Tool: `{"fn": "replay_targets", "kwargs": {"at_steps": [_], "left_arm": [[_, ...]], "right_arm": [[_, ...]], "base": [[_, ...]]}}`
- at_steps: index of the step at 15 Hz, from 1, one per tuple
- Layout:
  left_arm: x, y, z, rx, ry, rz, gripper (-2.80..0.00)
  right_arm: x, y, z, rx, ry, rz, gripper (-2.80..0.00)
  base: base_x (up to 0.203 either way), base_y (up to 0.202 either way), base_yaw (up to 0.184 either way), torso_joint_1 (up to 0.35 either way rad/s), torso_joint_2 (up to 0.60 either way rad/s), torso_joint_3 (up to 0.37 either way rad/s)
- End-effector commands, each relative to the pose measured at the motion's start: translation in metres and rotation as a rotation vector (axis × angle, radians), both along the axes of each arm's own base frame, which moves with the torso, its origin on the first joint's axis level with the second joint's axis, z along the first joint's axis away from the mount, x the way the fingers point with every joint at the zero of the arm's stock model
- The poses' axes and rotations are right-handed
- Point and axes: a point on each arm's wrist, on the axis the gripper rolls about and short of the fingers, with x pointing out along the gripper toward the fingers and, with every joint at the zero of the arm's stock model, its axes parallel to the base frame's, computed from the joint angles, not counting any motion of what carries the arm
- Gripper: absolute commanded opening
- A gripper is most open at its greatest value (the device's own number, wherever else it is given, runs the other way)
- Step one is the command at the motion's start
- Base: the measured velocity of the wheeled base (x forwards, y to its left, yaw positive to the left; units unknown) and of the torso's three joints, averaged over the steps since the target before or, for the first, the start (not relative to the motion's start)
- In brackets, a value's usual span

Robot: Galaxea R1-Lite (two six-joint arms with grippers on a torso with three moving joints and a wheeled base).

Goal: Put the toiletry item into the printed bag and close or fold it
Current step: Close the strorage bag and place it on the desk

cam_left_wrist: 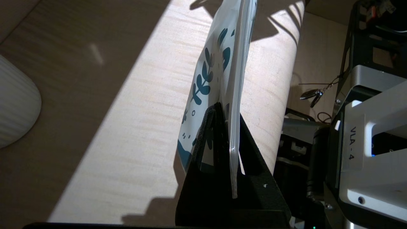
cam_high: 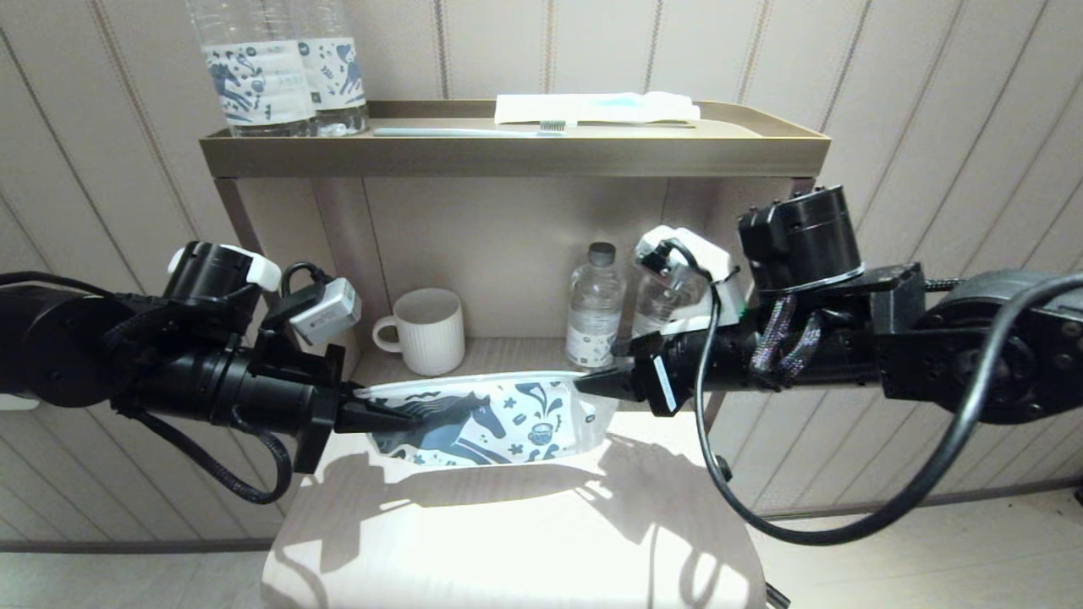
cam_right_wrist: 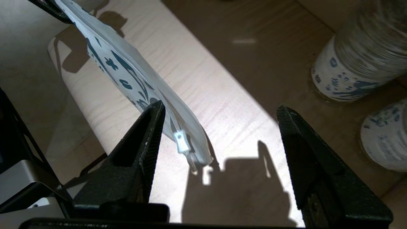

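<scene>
One pinch carries the bag [cam_high: 495, 421]: my left gripper [cam_high: 376, 414] clamps its end above the table [cam_high: 508, 541]. Right gripper [cam_right_wrist: 219, 149] spread at the zipper pull [cam_right_wrist: 181, 142]; misjudge closing and I miss it. Comb unseen, maybe inside.

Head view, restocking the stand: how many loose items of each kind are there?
Clear plastic water bottles: 4
White ribbed ceramic mug: 1
Pale blue toothbrush: 1
White blue-striped packet: 1
White horse-printed pouch: 1
Total: 8
</scene>
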Motion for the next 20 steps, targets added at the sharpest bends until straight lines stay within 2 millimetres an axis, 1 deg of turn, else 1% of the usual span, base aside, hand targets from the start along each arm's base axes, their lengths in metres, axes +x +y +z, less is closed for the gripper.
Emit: {"fn": "replay_targets", "kwargs": {"at_steps": [1, 3, 4, 5, 7, 8, 11, 12, 16, 20], "left_arm": [[0.001, 0.0, -0.001, -0.001, 0.001, -0.006, -2.8], [0.003, -0.001, -0.004, 0.002, 0.008, -0.005, -2.8], [0.005, -0.001, -0.006, 0.002, 0.013, -0.006, -2.8], [0.005, -0.002, -0.007, 0.003, 0.015, -0.006, -2.8], [0.006, -0.002, -0.008, 0.005, 0.019, -0.006, -2.8], [0.006, -0.002, -0.008, 0.005, 0.018, -0.007, -2.8], [0.01, -0.002, -0.01, 0.023, 0.023, 0.012, -2.8], [0.013, -0.003, -0.013, 0.033, 0.028, 0.02, -2.8], [0.02, -0.005, -0.013, 0.036, 0.04, 0.04, -2.8], [0.024, -0.005, -0.006, 0.015, 0.068, 0.074, -2.8]], "right_arm": [[-0.019, -0.015, 0.019, 0.03, -0.049, -0.009, 0.0], [-0.043, -0.029, 0.031, 0.054, -0.082, -0.01, 0.0], [-0.057, -0.037, 0.034, 0.062, -0.092, -0.01, 0.0], [-0.07, -0.044, 0.034, 0.065, -0.095, -0.01, 0.0], [-0.092, -0.058, 0.024, 0.058, -0.08, -0.016, 0.0], [-0.1, -0.063, 0.022, 0.06, -0.083, -0.02, -2.8], [-0.111, -0.078, 0.018, 0.066, -0.079, -0.06, -2.8], [-0.115, -0.08, 0.016, 0.071, -0.072, -0.064, -2.8], [-0.118, -0.082, 0.013, 0.08, -0.055, -0.071, -2.8], [-0.119, -0.081, 0.009, 0.077, -0.046, -0.068, -2.8]], "base": [[0.0, 0.0, 0.0, 0.0, 0.0, 0.0], [0.0, 0.0, 0.0, 0.0, 0.0, 0.0], [0.0, 0.0, 0.0, 0.0, 0.0, 0.0], [0.0, 0.0, 0.0, 0.0, 0.0, 0.0], [0.0, 0.0, 0.0, 0.0, 0.0, 0.0], [0.0, 0.0, 0.0, 0.0, 0.0, 0.0], [0.0, 0.0, 0.0, 0.0, 0.0, 0.0], [0.0, 0.0, 0.0, 0.0, 0.0, 0.0], [0.0, 0.0, 0.0, 0.0, 0.0, 0.0], [0.0, 0.0, 0.0, 0.0, 0.0, 0.0]]}}
